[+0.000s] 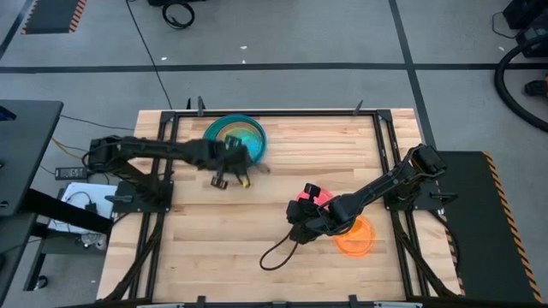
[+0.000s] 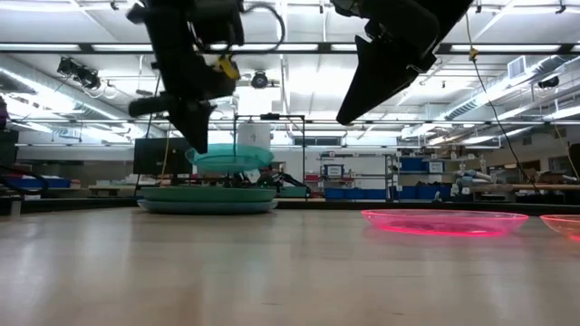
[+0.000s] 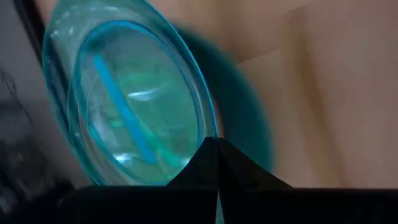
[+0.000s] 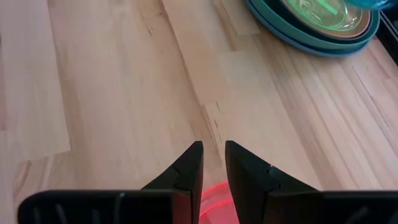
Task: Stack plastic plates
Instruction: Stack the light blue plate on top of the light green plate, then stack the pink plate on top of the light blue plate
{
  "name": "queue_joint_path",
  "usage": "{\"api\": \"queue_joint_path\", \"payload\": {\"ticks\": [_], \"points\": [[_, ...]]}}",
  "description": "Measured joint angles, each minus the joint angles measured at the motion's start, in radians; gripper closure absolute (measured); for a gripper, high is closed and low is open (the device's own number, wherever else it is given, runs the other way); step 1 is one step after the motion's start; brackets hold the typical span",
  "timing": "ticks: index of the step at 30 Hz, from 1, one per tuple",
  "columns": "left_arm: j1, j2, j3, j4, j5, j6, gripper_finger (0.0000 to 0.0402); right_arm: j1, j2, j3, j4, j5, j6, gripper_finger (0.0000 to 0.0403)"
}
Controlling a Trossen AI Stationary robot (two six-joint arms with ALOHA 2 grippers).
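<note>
Plates sit in a stack. Left gripper pinches a see-through blue plate just above that stack. Right gripper, nearly closed, holds nothing, well apart from the stack, over the pink plate; the orange plate is beside it.

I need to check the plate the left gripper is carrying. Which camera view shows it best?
The left wrist view: the translucent teal plate fills much of the picture's left half, pinched at its rim. The low view shows it edge-on above the plate stack. The high view largely hides it under the left gripper. The right wrist view shows only a sliver.
</note>
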Motion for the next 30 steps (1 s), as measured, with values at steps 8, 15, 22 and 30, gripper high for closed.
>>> {"api": "queue_joint_path", "payload": {"ticks": [8, 15, 22, 30], "points": [[0.232, 0.018, 0.0, 0.008, 0.101, 0.0, 0.0399, 0.0, 0.0, 0.0, 0.003, -0.001, -0.001, 0.0324], [0.289, 0.075, 0.0, 0.05, 0.188, -0.047, 0.0382, 0.0, 0.0, 0.0, 0.024, -0.002, -0.005, 0.0324], [0.258, 0.106, 0.0, 0.059, 0.18, -0.087, 0.0286, 0.0, 0.0, 0.0, 0.04, -0.01, -0.02, 0.0324], [0.157, 0.028, 0.001, 0.066, 0.1, -0.106, 0.0215, 0.0, 0.0, 0.0, 0.037, -0.032, -0.009, 0.0324]]}}
